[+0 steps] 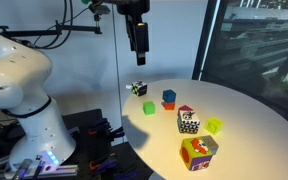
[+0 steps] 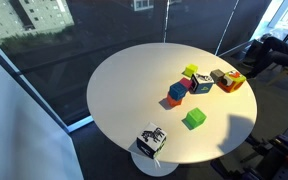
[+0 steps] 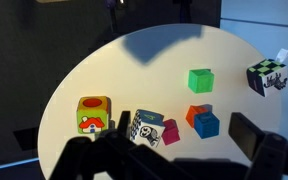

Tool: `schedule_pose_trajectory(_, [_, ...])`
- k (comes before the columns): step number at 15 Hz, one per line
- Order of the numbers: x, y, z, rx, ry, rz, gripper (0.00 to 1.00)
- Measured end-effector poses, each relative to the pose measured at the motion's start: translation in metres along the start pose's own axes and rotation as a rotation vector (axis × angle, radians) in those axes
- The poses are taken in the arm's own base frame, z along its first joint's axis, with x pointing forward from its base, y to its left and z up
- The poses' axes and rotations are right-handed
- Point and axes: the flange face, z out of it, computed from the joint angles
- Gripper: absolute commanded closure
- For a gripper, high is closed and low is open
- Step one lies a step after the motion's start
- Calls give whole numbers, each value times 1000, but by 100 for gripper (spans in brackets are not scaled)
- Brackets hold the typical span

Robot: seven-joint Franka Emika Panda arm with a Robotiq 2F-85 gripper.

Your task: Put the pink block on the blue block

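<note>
Pink block [image 3: 170, 132], small plain magenta cube, down on round white table [image 3: 104, 70], just beside black-and-white patterned cube [image 3: 147, 127], seemingly touching it. Blue block [image 3: 207, 126], small plain blue cube, near pink block but apart from it, on top of small orange cube [image 3: 193, 113]. Bright green cube [image 3: 200, 80] farther out, alone. Large orange multicoloured cube [image 3: 94, 114] on far side of black-and-white one. Dark patterned cube with green faces [image 3: 267, 76] near table edge. Black Robotiq gripper [image 1: 138, 47] high above tabletop in an exterior view, well apart from every cube. From wrist camera, fingers [image 3: 252, 135] spread wide, nothing between them. Pink block not yet on blue block.
</note>
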Motion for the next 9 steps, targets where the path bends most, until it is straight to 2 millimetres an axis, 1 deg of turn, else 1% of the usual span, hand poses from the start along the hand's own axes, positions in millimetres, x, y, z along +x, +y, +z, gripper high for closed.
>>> schedule_pose_trajectory(4, [6, -6, 4, -14, -18, -5, 0])
schedule_pose_trajectory(9, [21, -15, 7, -34, -43, -9, 0])
